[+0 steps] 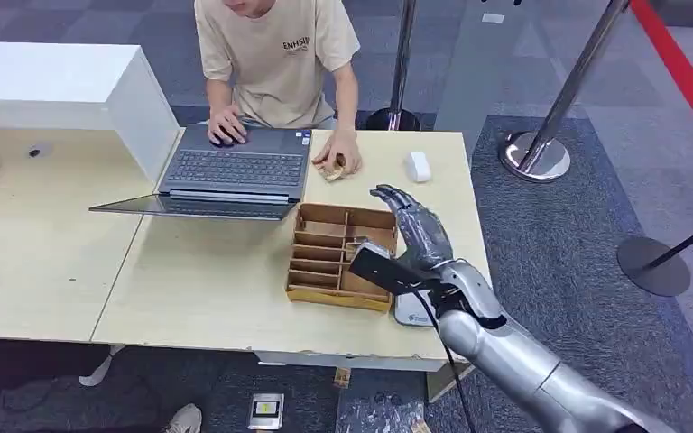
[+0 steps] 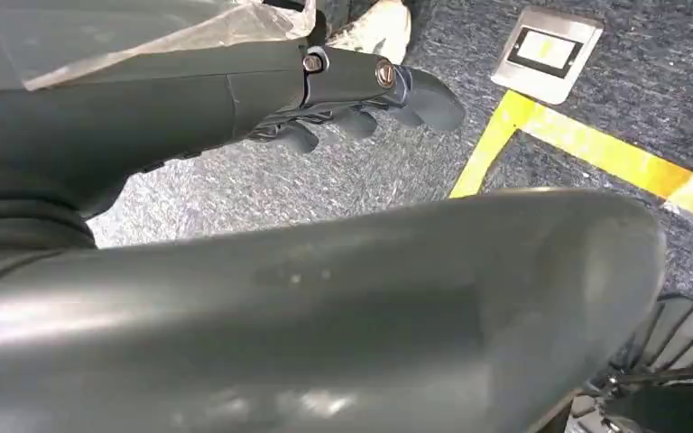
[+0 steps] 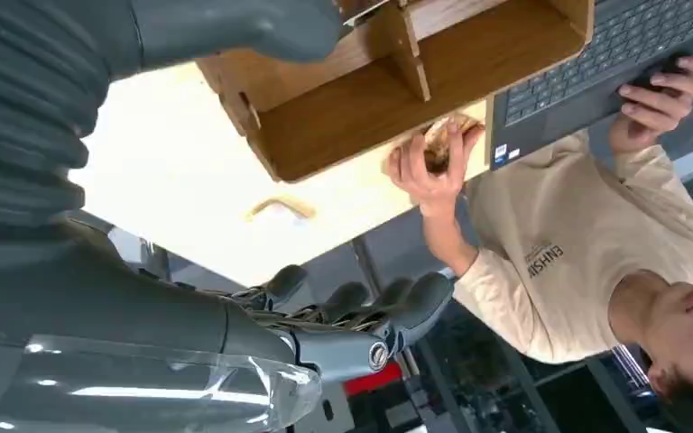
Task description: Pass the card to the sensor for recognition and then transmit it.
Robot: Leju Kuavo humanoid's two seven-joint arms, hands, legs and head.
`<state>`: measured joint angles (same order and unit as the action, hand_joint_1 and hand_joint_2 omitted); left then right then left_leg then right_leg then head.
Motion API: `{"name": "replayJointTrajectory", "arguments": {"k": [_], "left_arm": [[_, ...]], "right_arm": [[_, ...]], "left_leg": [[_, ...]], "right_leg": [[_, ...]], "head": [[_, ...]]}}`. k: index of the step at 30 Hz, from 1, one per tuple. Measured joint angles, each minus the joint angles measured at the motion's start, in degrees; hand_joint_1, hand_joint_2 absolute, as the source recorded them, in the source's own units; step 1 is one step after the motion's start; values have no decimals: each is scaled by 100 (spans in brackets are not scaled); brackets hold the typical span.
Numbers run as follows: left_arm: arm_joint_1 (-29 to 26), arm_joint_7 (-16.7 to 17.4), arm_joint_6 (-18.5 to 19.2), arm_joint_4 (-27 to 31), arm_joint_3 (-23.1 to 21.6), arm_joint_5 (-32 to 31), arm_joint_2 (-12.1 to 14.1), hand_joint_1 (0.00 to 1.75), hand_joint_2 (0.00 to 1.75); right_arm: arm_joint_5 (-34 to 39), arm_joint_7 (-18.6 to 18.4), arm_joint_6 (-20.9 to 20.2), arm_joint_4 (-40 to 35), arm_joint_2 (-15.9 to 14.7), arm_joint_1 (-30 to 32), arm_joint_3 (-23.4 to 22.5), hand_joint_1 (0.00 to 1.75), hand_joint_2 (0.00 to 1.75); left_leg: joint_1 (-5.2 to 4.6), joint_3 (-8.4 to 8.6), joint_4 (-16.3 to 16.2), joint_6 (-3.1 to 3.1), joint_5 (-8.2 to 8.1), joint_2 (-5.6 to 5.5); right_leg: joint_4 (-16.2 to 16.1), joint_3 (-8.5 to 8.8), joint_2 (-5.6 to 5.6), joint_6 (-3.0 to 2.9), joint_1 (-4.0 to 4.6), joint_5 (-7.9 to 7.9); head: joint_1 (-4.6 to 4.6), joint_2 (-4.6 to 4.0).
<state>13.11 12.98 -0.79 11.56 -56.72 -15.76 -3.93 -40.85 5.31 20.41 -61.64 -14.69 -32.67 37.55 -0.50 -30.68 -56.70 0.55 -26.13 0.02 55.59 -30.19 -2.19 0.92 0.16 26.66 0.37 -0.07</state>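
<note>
Even, bright overhead light; the desk glares nearly white in the right wrist view. Close to each wrist camera, the grey covers blur, with soft sheen.

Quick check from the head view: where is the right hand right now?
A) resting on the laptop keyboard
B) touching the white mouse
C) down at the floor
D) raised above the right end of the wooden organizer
D: the right hand hangs over the wooden organizer, its fingers apart and holding nothing.

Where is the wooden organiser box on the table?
In the head view, the wooden box sits at about the centre, just in front of the laptop, beside the right robot hand.
</note>
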Motion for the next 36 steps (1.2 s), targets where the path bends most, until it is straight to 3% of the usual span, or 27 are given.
{"name": "replayJointTrajectory", "arguments": {"k": [1, 6, 7, 10, 32, 36], "left_arm": [[0, -4, 2, 0, 0, -2, 0, 0, 0], [0, -28, 2, 0, 0, -17, 0, 0, 0], [0, -30, 2, 0, 0, -19, 0, 0, 0], [-2, -28, 2, 0, 0, -19, 0, 0, 0], [-5, -46, 65, 0, 0, -70, 0, 0, 0], [-5, -46, 72, 0, 0, -70, 0, 0, 0]], "right_arm": [[20, 18, 2, 68, 24, -7, 0, 89, 175], [162, 131, 79, 357, 105, -52, 0, 86, 175], [206, 144, 90, 446, 120, -66, -2, 61, 175], [241, 160, 92, 608, 153, -78, -2, 26, 175], [385, 376, -52, 1644, 498, -234, 98, 28, 175], [385, 385, -50, 1740, 547, -243, 109, 47, 175]], "left_leg": [[0, 0, 0, 0, 0, 0], [0, -2, 0, 0, 0, 0], [-1, -2, 0, 0, 0, 0], [-1, -3, 0, 0, 0, -1], [0, -2, 0, 0, 0, 0], [-1, -2, 0, 0, 0, 0]], "right_leg": [[0, 0, 0, 0, 0, 0], [0, 0, -1, 0, -1, 0], [0, 0, -1, 0, -1, 0], [-1, -1, -2, 0, -1, 0], [0, -1, -1, 0, -1, 0], [0, -1, -1, 0, -1, 0]], "head": [[-2, 0], [-2, 0], [0, 0], [-2, 0], [-2, 0], [-2, 0]]}}
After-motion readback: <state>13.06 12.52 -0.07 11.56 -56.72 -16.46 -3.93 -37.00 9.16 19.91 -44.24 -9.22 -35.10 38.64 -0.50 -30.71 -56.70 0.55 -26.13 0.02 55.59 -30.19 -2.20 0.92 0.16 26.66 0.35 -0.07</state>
